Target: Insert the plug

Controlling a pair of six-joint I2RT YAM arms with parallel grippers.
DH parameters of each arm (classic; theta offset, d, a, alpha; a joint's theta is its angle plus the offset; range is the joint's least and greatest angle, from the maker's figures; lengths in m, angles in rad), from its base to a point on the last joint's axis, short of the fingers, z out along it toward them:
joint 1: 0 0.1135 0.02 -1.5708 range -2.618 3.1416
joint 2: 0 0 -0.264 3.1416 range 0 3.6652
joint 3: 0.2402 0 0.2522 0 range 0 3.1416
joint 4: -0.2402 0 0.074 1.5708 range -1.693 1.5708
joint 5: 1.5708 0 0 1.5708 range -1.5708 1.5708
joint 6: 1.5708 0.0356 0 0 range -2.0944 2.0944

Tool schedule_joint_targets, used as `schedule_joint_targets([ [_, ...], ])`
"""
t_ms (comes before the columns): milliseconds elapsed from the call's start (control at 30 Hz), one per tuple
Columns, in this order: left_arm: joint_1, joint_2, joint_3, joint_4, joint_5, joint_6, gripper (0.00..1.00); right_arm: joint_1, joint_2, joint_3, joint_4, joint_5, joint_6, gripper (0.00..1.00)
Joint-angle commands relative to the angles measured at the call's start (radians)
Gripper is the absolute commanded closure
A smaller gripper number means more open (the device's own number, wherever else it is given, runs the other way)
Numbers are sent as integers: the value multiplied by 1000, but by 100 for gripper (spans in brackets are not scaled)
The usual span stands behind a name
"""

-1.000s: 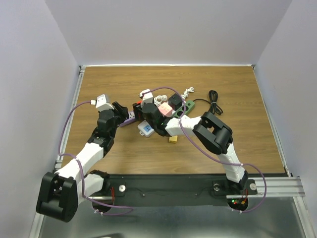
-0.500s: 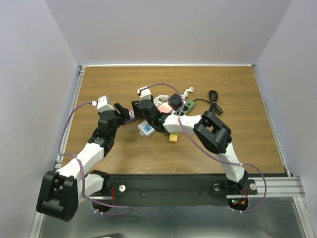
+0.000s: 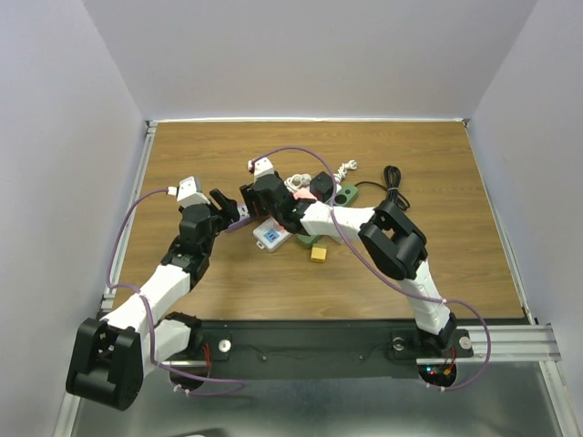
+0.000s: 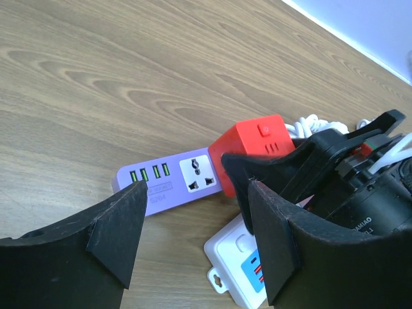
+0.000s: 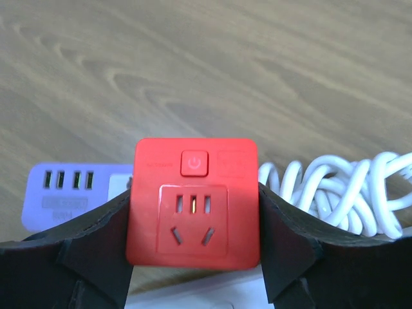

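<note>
My right gripper [image 5: 195,214] is opening around a red cube plug [image 5: 195,203], one finger on each side. The cube sits against the right end of the purple power strip [image 4: 164,183], over its far socket; I cannot tell whether its prongs are in. In the top view the red plug [image 3: 249,194] and the purple strip [image 3: 239,219] lie at the table's middle left. My left gripper [image 4: 193,238] is open and empty, just short of the strip, whose free socket and USB ports face up. It also shows in the top view [image 3: 228,206].
A white socket block [image 4: 241,264] lies just in front of the strip, under my left fingers. Behind the right wrist are a coiled white cable [image 5: 335,187], a green strip [image 3: 343,195] and a black cable [image 3: 393,187]; a yellow block is in front of it.
My right gripper has opened a little around the red plug at the purple strip. My left gripper has backed off the strip a little.
</note>
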Motion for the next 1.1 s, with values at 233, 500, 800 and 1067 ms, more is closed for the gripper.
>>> schedule_joint_targets([
  [233, 0, -17, -5, 19, -17, 21, 25, -18, -27, 1, -157, -76, -28, 9],
  [500, -1, -52, -16, 28, -17, 38, 25, -16, -171, -95, -42, -165, -63, 0],
  [800, -111, -103, -30, 39, -153, 52, 25, -17, -377, -255, 51, -251, -66, 0],
  [1067, -424, -104, -70, 167, -284, 121, 24, -39, -685, -602, 162, -38, -14, 0],
])
